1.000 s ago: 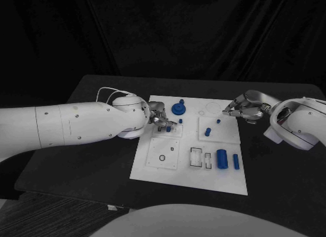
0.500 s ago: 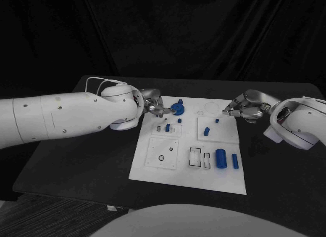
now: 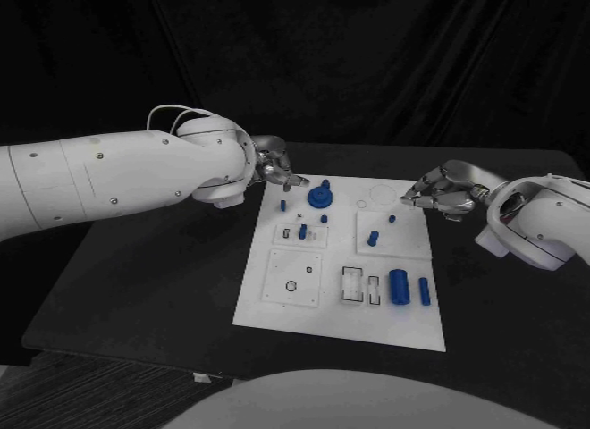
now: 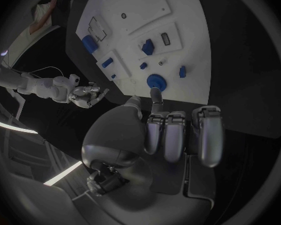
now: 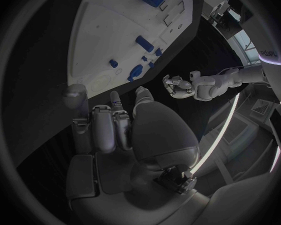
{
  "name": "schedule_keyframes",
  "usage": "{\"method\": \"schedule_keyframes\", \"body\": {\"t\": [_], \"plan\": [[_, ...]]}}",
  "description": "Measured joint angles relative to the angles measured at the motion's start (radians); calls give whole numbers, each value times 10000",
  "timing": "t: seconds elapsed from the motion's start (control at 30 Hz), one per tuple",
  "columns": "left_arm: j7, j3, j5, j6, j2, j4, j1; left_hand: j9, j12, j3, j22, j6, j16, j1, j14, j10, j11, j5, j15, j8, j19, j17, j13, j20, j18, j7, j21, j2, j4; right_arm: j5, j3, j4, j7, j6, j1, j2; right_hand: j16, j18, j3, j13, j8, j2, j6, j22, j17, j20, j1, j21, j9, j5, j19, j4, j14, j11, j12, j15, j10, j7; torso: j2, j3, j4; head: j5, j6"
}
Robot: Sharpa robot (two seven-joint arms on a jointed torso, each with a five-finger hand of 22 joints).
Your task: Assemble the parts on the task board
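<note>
The white task board (image 3: 324, 299) lies mid-table with several blue parts on it: a round knobbed part (image 3: 321, 195) at its far side, a short peg (image 3: 303, 231) in a small plate, a thick cylinder (image 3: 400, 286) and a thinner one (image 3: 425, 291) near the front right. My left hand (image 3: 276, 169) hovers by the board's far left corner, fingers (image 4: 173, 136) curled in, nothing in them. The round part (image 4: 155, 80) lies just beyond those fingers. My right hand (image 3: 437, 192) hangs at the board's far right edge, its fingers (image 5: 107, 129) curled and empty too.
The black table (image 3: 154, 268) runs wide on both sides of the board. Small blue pegs (image 3: 373, 238) stand mid-board, and rectangular slots (image 3: 357, 284) sit left of the thick cylinder. My left arm (image 3: 102, 183) reaches over the table's left part.
My left hand has drawn back from the small plate at the board's left middle to the far left corner, leaving the short blue peg there. The right hand has stayed in place.
</note>
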Motion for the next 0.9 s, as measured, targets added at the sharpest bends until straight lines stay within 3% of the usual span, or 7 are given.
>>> {"method": "schedule_keyframes", "body": {"t": [0.07,0.23,0.27,0.33,0.5,0.67,0.9], "plan": [[-53,0,306,482,146,-214,5,-549,0,0,0,82,0,544,0,-1,0,177,0,-350,0,0,0,1,0,76,0,-95,-1,0,0,8,23,-29,0,-3,0,0,0,0,0,0,0,0,0,0,0,0,0,0,0,0,0,0,0,0,0,0,1,1,-2,0,0],[-196,-4,904,1485,511,-776,12,-1303,0,0,0,327,0,902,0,1,4,180,1,-898,-1,0,1,3,0,107,0,-166,-2,0,0,16,56,-67,0,-7,0,0,0,0,0,0,0,0,-1,0,0,0,0,0,0,0,0,0,0,0,0,0,6,1,-2,9,0],[-237,-4,1043,1701,616,-933,14,-1944,0,1,0,354,0,924,0,68,73,291,2,-1191,-1,0,1,4,-1,134,1,-149,-1,0,0,19,61,-74,0,-7,0,0,0,0,0,0,0,0,0,0,0,0,0,0,0,0,0,0,0,0,0,0,6,1,-1,10,0],[-287,-4,1245,2005,789,-1185,15,-2224,0,1,0,414,0,1040,0,-65,129,293,2,-1454,-3,0,1,6,-1,193,1,-246,-1,0,0,27,66,-83,0,-9,0,0,0,0,0,0,0,0,0,0,0,0,0,0,0,0,0,0,0,0,0,0,7,-1,2,10,0],[-419,-2,1681,2725,1261,-1821,18,-3518,0,1,0,537,0,1050,-104,12,193,286,112,-2273,-104,0,1,109,0,322,1,-254,-1,0,0,72,77,-95,0,-22,1,-1,0,0,0,0,0,0,0,0,0,0,0,0,0,0,0,0,0,0,0,0,7,-8,5,16,0],[-508,0,1920,3191,1543,-2232,21,-4309,0,1,0,545,0,1050,-36,-60,266,285,181,-2274,-105,0,1,113,0,330,2,-254,-1,0,0,119,91,-113,0,-46,1,-1,0,0,0,0,0,0,0,1,0,1,0,0,3,0,0,0,0,0,1,0,7,-8,9,24,0],[-601,0,2098,3571,1724,-2481,22,-4522,0,1,0,626,0,1100,-36,-90,299,284,182,-2273,-105,0,1,114,-1,410,2,-204,-1,0,0,206,131,-176,0,-94,8,-1,0,0,0,0,0,0,0,2,0,7,0,0,5,0,0,2,0,0,4,0,11,-7,4,6,0]]}}
